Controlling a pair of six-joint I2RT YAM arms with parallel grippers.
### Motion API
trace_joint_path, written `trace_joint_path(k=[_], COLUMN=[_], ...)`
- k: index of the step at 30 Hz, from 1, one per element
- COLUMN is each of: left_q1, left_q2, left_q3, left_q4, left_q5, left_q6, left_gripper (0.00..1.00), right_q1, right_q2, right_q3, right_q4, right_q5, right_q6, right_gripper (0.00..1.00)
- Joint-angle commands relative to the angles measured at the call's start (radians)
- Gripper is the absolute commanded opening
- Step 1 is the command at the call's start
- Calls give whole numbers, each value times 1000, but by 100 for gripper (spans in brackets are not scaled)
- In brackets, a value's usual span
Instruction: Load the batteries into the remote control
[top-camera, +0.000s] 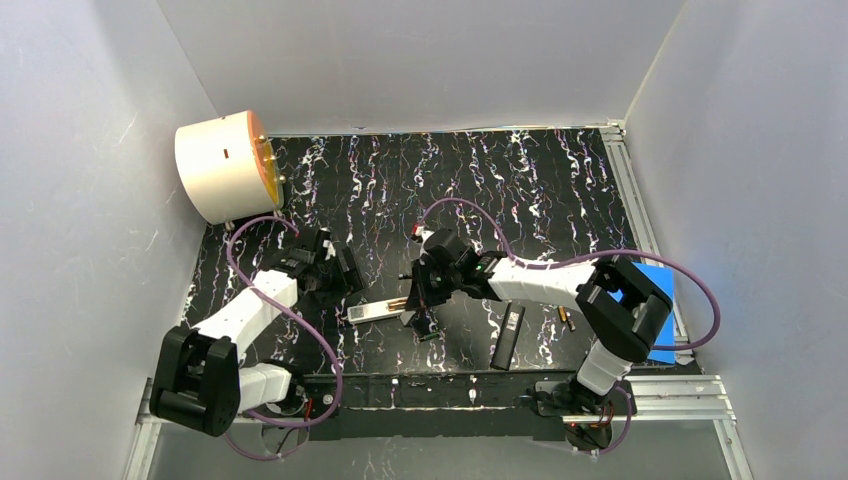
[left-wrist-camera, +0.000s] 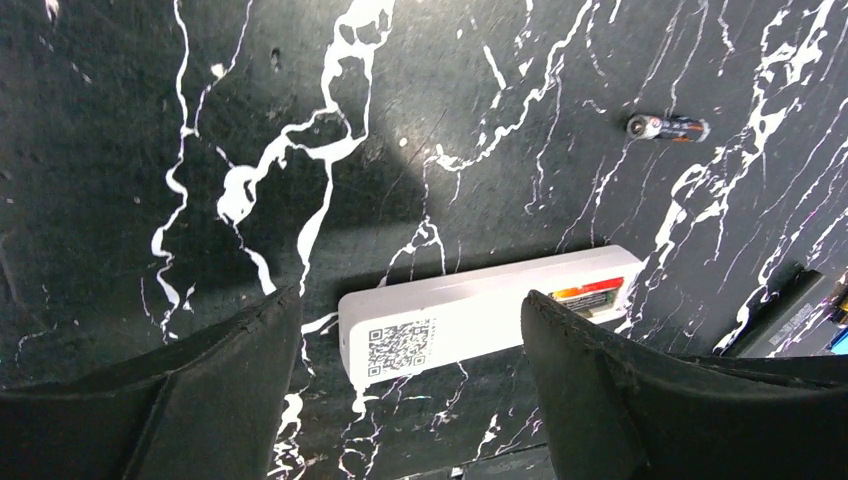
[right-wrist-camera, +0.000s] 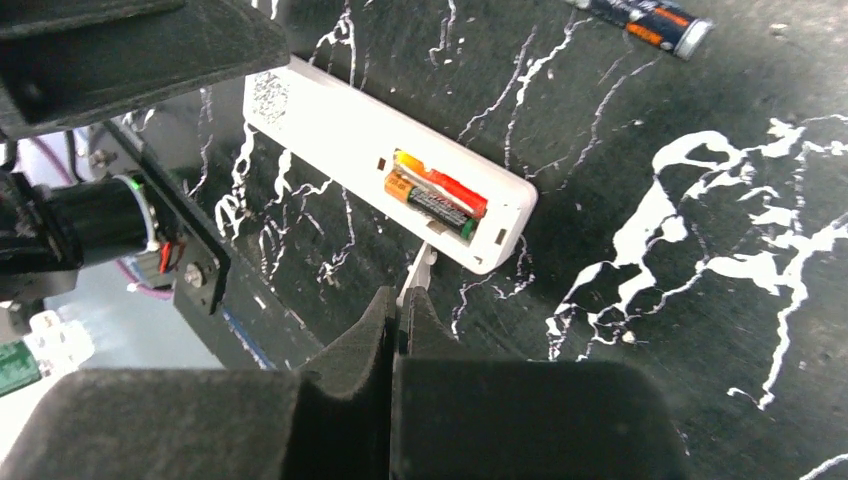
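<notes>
Black white-veined bench (top-camera: 520, 180), plain white walls all round. White remote (right-wrist-camera: 390, 165) lies face down near the front edge, between the two arms, with its compartment open at the end facing the right arm.

- Two batteries (right-wrist-camera: 435, 195) sit side by side in the bay, one red/yellow and one black/orange. Both look seated. Can't read polarity.
- loose battery (right-wrist-camera: 650, 22) lies on the bench beyond the remote, well apart. Leave it.
- right gripper (right-wrist-camera: 400, 300): closed just beside the open end, with a thin white piece (right-wrist-camera: 420, 270) poking out between the tips. Probably the battery cover held edge-on, can't confirm.
- left gripper (left-wrist-camera: 407, 305): open, fingers held above and behind the QR-code end of the remote, not around it. Neither pad grips it.

My read: the loading itself looks done and the step in hand is closing the bay. To do it well:
1. Close the left gripper on the remote's long sides first. Otherwise the remote will likely skate on this slick bench when pushed.
2. Tilt the piece flat to the remote's back before contact. Edge-on, it will jam on the cells.
3. Engage the end tabs, then slide or press along the remote's long axis, towards the left gripper, so the clamp takes the load.
4. Keep force low. If the red/yellow cell rides high, seat it before closing.
5. Release only once the piece sits flush.
</notes>
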Motion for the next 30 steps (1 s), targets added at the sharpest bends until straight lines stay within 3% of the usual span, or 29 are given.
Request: trace_joint_path(k=[1,5,9,14,22,30], left_q1=[8,8,8,8,9,8], left_q2=[-38,-74,-101,-60,-34,-31], left_q3=[-9,-1,-10,-3,44,-3], left_q4=[-48,-100,-93,-93,-209,-149], left_q5=[-3,-46,17,131,16,74], left_q6=[-30,-32,-38,-20,-3,-12], left_gripper=[78,78,78,77,74,74], right_q1=[-8,-57,-120,-138,-142,-143], right_q2=[-39,-72,-86,-37,37,63], right_q3=[-30,-79,-139,-134,-150,-170], right_q4=[122,247,400,453,566,556], right_q5=[-160,-283,-318,-294,-284,-265], right_q6=[-4,52,178,209,270,243], right_gripper=[1,1,1,1,1,1])
